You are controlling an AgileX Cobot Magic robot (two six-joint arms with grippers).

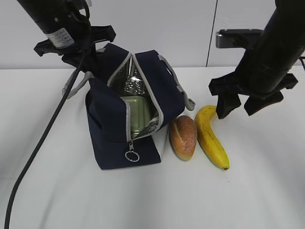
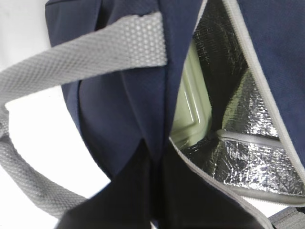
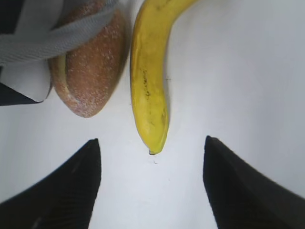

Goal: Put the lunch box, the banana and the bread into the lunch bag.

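lunch bag [image 1: 119,133] pinned open at its 10 o'clock rim by clenched left gripper [image 1: 78,47], fingertips hidden in fabric; lunch box [image 1: 136,114] seen inside. bread [image 1: 183,137], banana [image 1: 209,136] on bench [image 1: 257,191]. banana judged soft, bruisable: mid-body grasp advised. right gripper [image 1: 236,107] released, empty, above its 12 o'clock end

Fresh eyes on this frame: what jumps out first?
The navy lunch bag standing unzipped at centre-left, foil lining showing and the green-lidded lunch box already inside. Just right of it on the white table lie the bread and the banana, side by side. The right gripper hangs open over the banana's upper end; the left gripper pinches the bag's far edge.
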